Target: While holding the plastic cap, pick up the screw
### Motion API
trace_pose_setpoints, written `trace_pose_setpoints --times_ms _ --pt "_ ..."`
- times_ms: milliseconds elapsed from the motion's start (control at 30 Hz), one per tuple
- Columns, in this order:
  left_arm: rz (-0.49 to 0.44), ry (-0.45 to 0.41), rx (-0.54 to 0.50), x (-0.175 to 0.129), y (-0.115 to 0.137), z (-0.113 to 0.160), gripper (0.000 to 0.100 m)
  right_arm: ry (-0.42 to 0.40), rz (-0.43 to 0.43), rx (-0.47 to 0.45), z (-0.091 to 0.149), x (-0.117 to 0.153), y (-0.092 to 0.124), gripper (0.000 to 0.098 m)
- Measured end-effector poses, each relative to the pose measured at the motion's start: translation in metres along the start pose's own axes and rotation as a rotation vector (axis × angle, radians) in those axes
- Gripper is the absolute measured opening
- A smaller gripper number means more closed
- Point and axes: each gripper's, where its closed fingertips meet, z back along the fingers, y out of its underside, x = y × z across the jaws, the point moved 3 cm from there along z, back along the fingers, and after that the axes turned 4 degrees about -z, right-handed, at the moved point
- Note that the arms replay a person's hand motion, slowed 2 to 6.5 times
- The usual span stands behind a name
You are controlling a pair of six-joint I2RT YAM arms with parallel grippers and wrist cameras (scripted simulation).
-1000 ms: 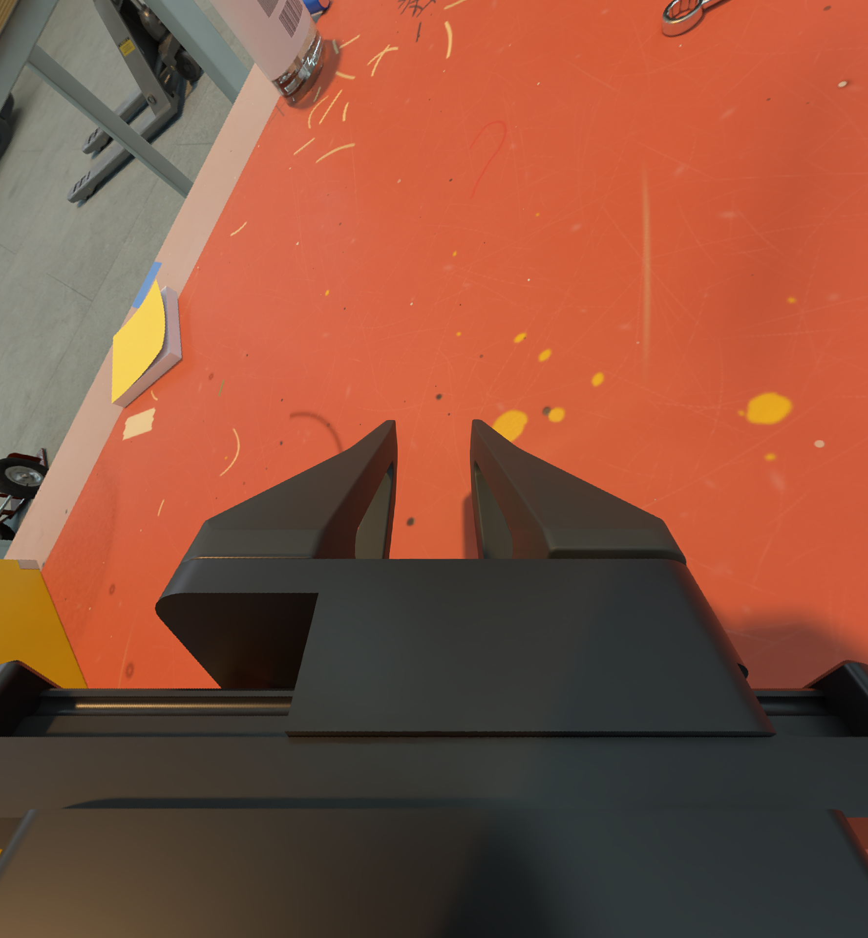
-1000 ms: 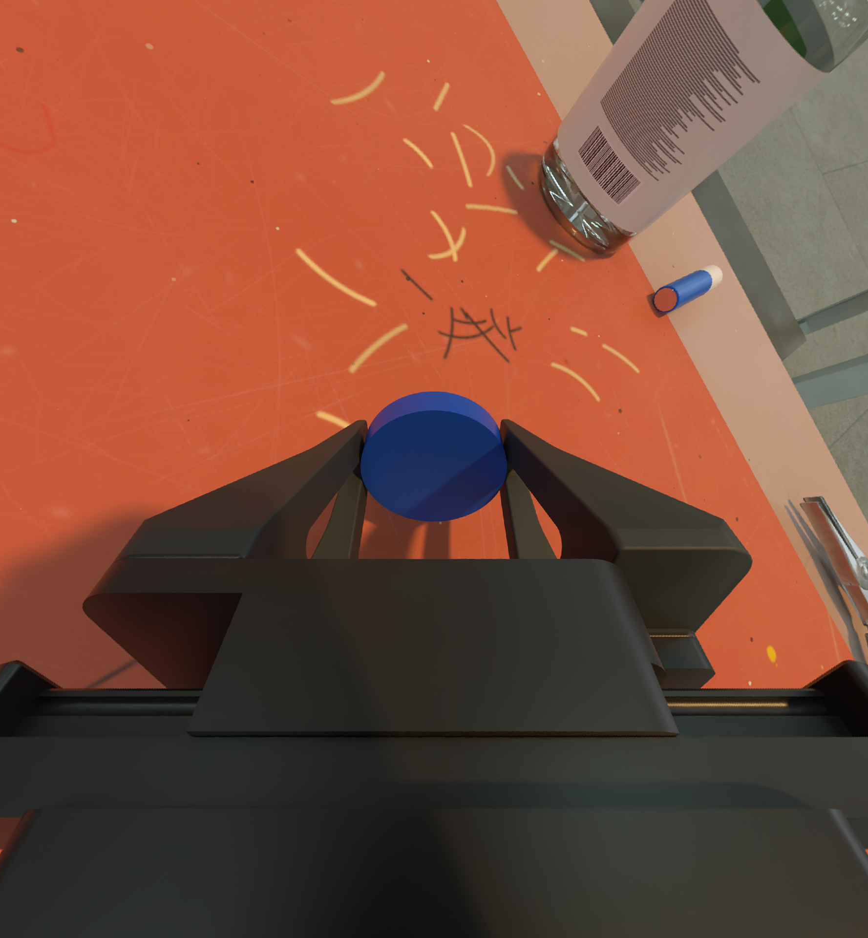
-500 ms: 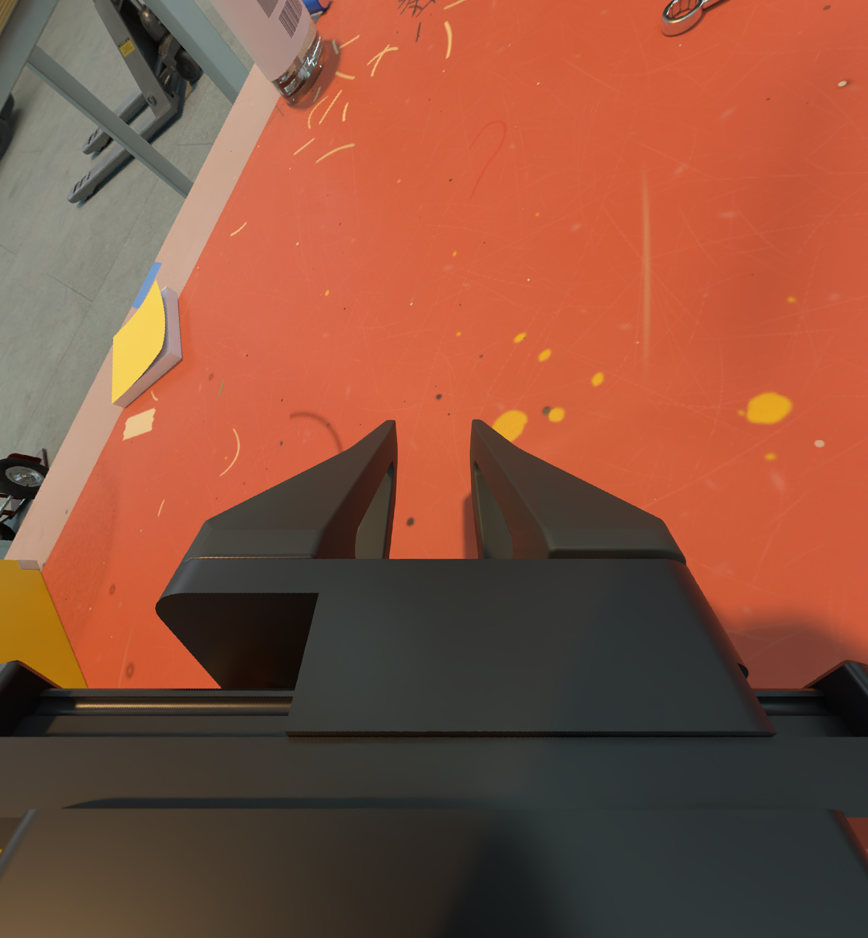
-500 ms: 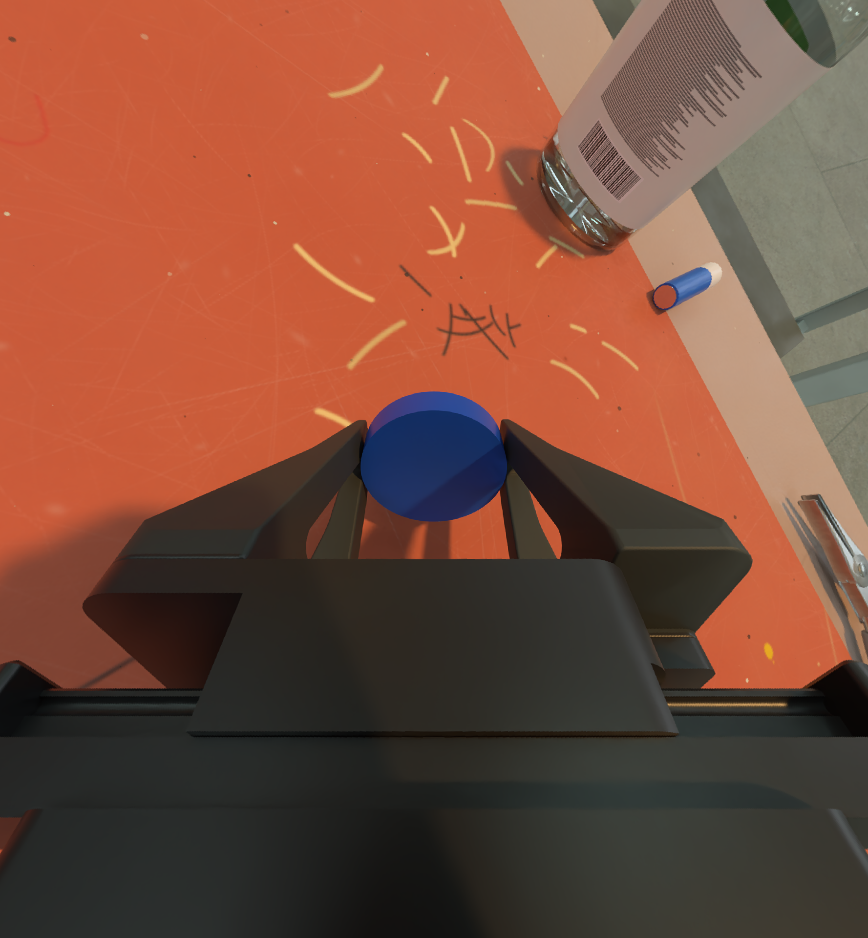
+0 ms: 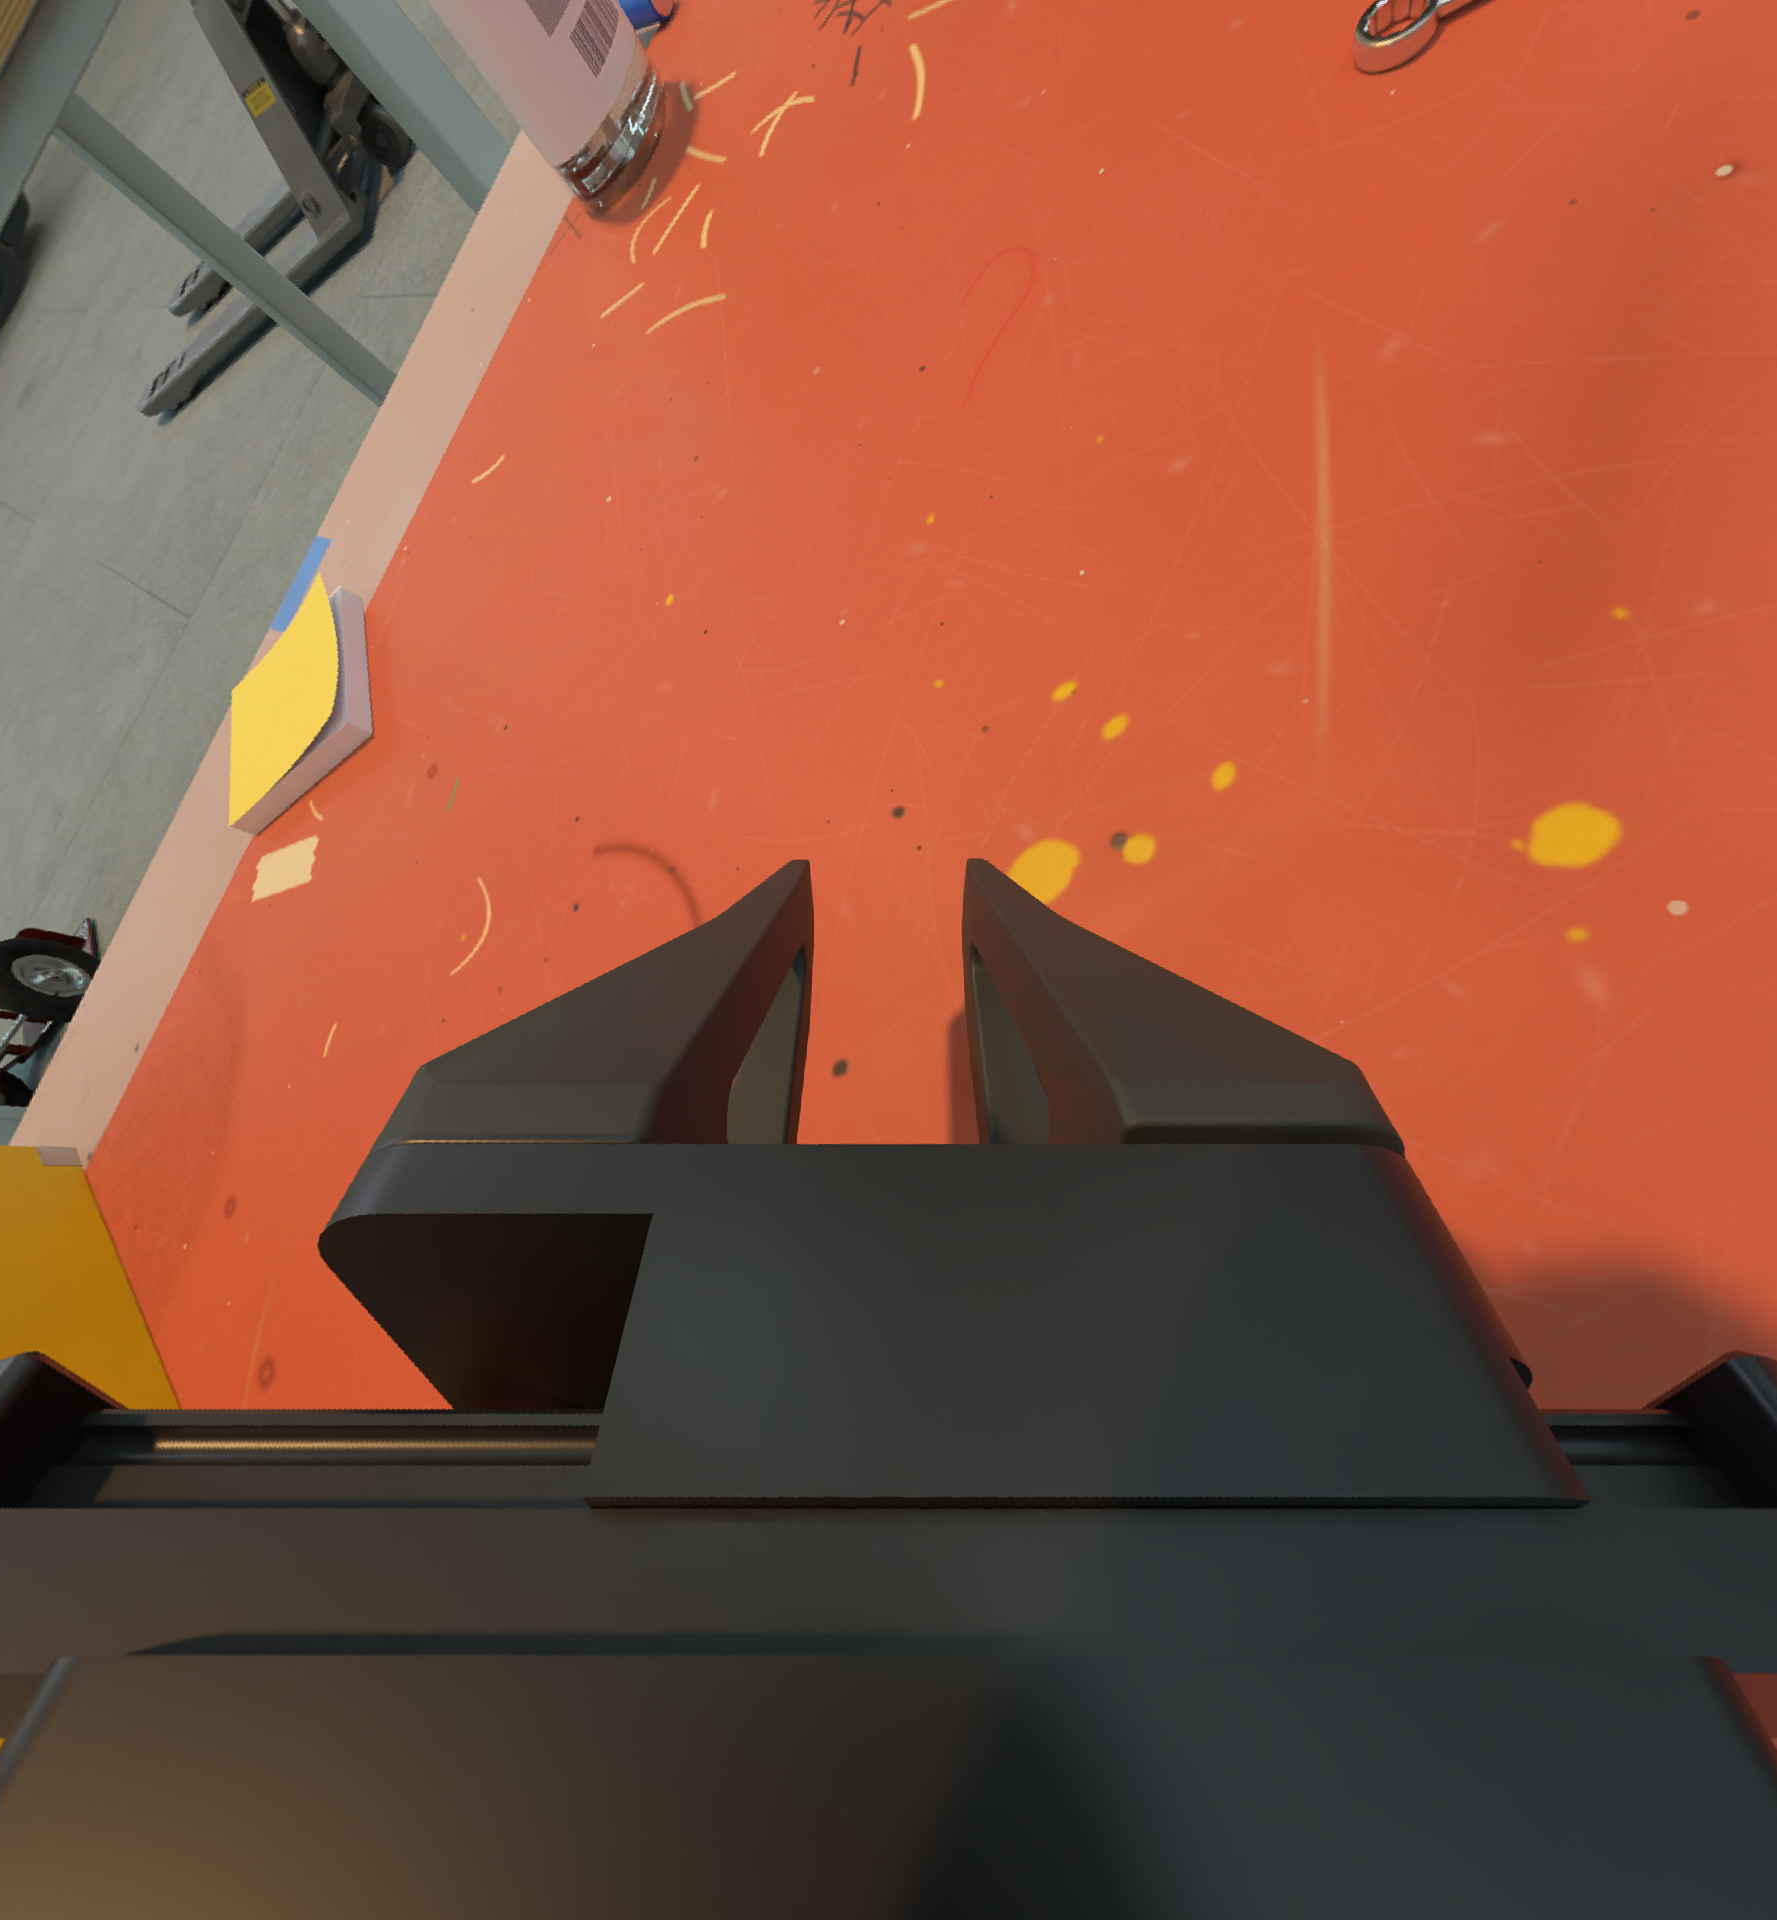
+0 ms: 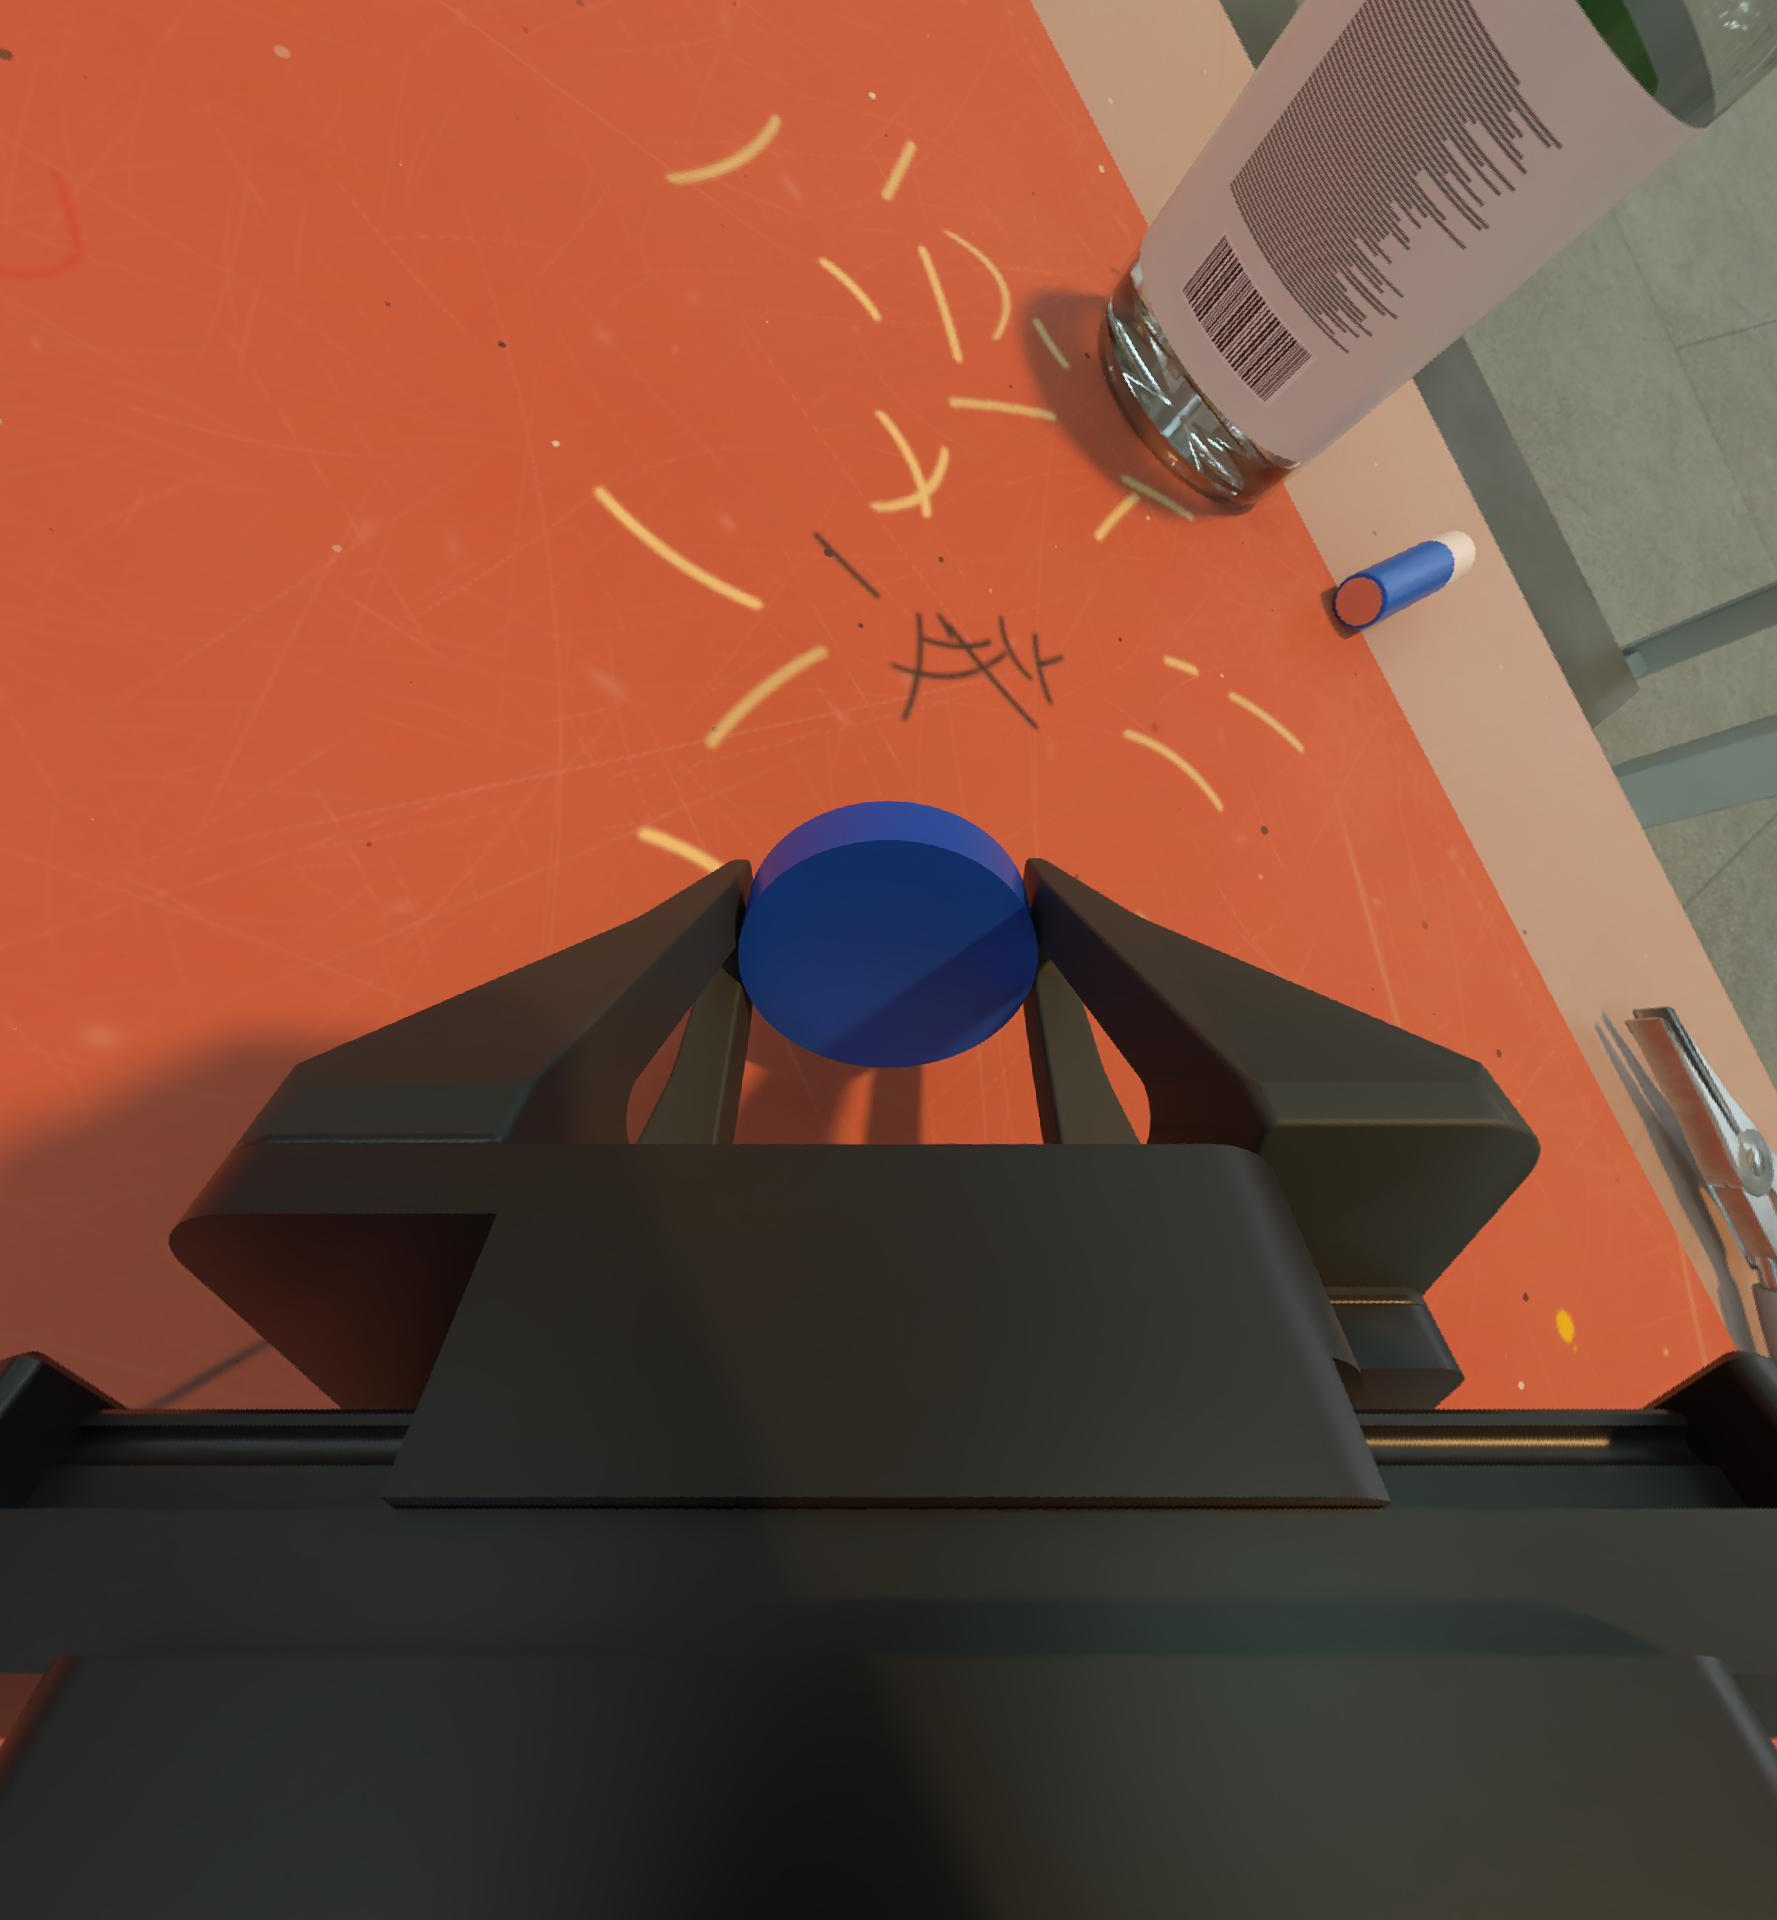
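- Two grippers over one orange table; the right gripper has its jaws closed on the blue plastic cap, fingertips pressed to opposite sides of its rim, the cap clear of the surface.
- The left gripper hangs above bare tabletop; jaws parted by a narrow gap, nothing between them.
- The screw appears in neither view; its place, its heading and its long axis cannot be told.
- Step in hand, as judged: the cap is secured; the screw pick-up is not yet begun.
- Next move calls for finding the screw, then setting the left jaws across its shank; the right grip must not slacken.
- Bystanders: a labelled bottle, a small blue cylinder, pliers, a wrench, a yellow notepad.
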Motion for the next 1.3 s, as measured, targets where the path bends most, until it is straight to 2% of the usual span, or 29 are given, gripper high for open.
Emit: trace_pose_setpoints --times_ms 1300 --pt "-0.002 0.000 0.000 -0.0002 0.0001 0.0000 0.024 0.004 0.012 0.010 0.0000 -0.0005 0.0016 0.0428"
